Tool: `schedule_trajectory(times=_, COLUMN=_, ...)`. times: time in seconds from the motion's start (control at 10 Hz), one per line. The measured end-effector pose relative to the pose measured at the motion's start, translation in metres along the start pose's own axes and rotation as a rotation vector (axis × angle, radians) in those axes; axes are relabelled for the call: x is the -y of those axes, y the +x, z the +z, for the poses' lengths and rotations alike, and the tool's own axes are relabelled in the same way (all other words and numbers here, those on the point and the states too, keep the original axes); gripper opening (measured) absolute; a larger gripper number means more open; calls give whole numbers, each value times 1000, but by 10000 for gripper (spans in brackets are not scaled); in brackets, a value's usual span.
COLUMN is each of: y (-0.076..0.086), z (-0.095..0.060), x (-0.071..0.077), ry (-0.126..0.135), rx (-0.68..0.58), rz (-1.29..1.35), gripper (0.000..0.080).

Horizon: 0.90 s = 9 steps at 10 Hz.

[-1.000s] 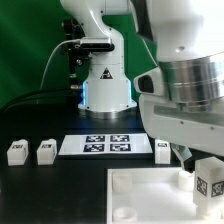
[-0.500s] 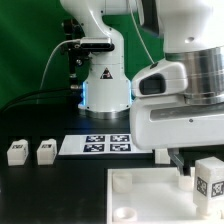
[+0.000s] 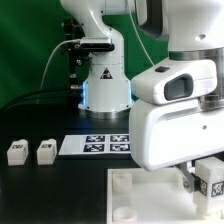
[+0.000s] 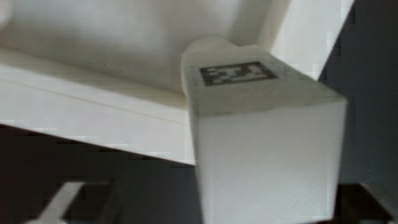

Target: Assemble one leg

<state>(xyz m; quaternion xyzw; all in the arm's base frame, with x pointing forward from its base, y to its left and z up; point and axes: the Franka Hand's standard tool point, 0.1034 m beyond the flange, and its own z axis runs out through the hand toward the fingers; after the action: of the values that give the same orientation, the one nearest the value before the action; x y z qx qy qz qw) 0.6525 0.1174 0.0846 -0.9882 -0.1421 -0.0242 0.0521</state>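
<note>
My gripper (image 3: 203,172) is open around one leg (image 3: 212,181), a chunky white block with a black-and-white tag, standing upright at the far right corner of the white tabletop (image 3: 150,200) in the exterior view. In the wrist view the leg (image 4: 267,140) fills the middle between the jaws, its tag turned to the camera, and the tabletop's edge (image 4: 89,95) lies behind it. Two more legs (image 3: 16,152) (image 3: 46,151) stand on the black table at the exterior view's left.
The marker board (image 3: 95,144) lies behind the tabletop, partly covered by my arm. The robot base (image 3: 105,85) stands at the back. Round sockets (image 3: 121,181) show on the tabletop's left corners.
My hand has turned in place, now hiding the right part of the marker board and the leg beside it. The leg stays at the tabletop's right corner.
</note>
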Motion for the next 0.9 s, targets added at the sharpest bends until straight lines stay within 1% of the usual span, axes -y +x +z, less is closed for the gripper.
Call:
schedule_trajectory(times=0.1, y=0, z=0, x=0, ry=0, rx=0, rz=39, gripper=381)
schedule_trajectory(times=0.2, y=0, z=0, x=1, ry=2, rx=0, rz=128, gripper=289)
schedule_trajectory(times=0.5, y=-1, z=0, x=-6, ry=-8, rx=0, rz=450, gripper=290)
schedule_trajectory(times=0.6, y=-2, z=1, x=-8, ry=-12, rx=0, rz=591, gripper=290)
schedule_trajectory(times=0.7, y=-3, z=1, x=-11, ry=-23, rx=1, rz=785, gripper=290)
schedule_trajectory(times=0.8, y=-7, z=1, x=-14, ry=-14, rx=19, rz=975, gripper=290)
schedule_trajectory(times=0.9, y=-11, z=1, x=-16, ry=17, rx=59, rz=1181, gripper=290)
